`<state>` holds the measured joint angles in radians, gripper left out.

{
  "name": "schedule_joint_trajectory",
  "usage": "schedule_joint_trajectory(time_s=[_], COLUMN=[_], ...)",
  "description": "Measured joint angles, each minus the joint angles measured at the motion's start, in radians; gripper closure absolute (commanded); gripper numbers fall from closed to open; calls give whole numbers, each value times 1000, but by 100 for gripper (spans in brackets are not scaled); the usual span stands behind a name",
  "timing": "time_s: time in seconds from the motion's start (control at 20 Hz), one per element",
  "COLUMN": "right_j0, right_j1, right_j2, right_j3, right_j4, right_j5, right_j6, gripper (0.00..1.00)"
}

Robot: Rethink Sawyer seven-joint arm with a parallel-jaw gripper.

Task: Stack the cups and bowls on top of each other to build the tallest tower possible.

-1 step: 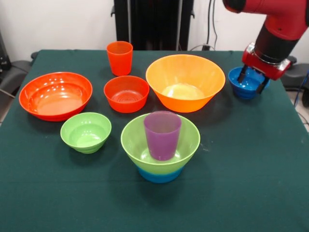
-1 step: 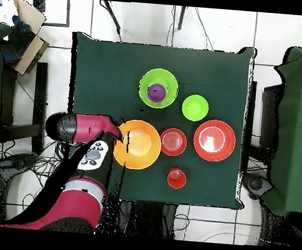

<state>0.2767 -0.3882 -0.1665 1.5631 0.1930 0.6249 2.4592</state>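
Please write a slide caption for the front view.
Gripper straddles dark blue plastic bowl; purple plastic cup stands in light green bowl.

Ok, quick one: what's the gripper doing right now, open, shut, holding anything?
Gripper: down at the dark blue bowl, jaws straddling its rim; they are open, not clamped on it.

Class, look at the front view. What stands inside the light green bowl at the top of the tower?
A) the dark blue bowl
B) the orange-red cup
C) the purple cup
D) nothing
C: the purple cup stands upright in the light green bowl, which is nested on the light blue bowl.
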Motion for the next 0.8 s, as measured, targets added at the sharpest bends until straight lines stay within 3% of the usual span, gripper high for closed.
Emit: schedule_joint_trajectory(time_s=[0.8], right_j0=[-49], right_j1=[1], right_j2=[138], right_j3=[71], right_j4=[41], right_j5=[-109], right_j6=[0], gripper=[0])
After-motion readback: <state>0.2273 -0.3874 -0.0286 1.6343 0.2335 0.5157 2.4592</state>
